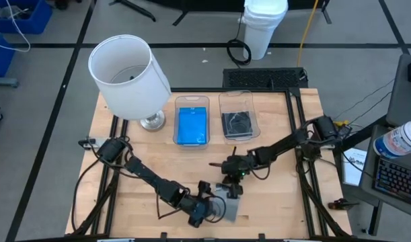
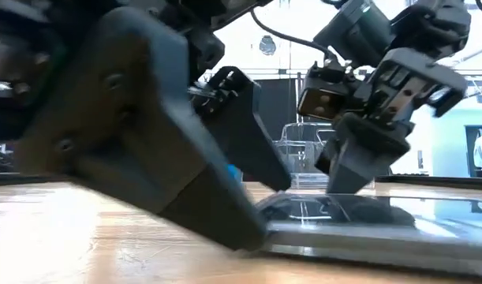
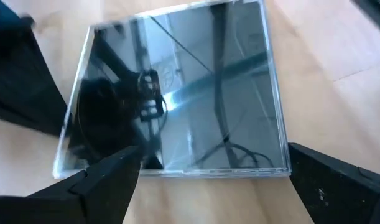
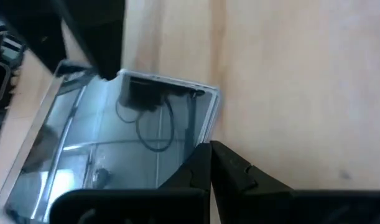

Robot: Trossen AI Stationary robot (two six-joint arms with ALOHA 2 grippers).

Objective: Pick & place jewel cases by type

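A pale wooden table (image 1: 158,161) stands on a grey floor (image 1: 50,74) crossed by dark lines. A white-shaded lamp (image 1: 128,70) sits on the table's far left corner. Beyond the table stands a white bucket (image 1: 264,23); blue crates (image 1: 10,27) lie far left of the lamp.

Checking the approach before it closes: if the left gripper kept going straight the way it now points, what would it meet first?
The clear jewel case lying flat on the table. The left gripper is open, a finger at each side of the case's near edge. The shut right gripper sits at the case's far side, though depth there is unclear.
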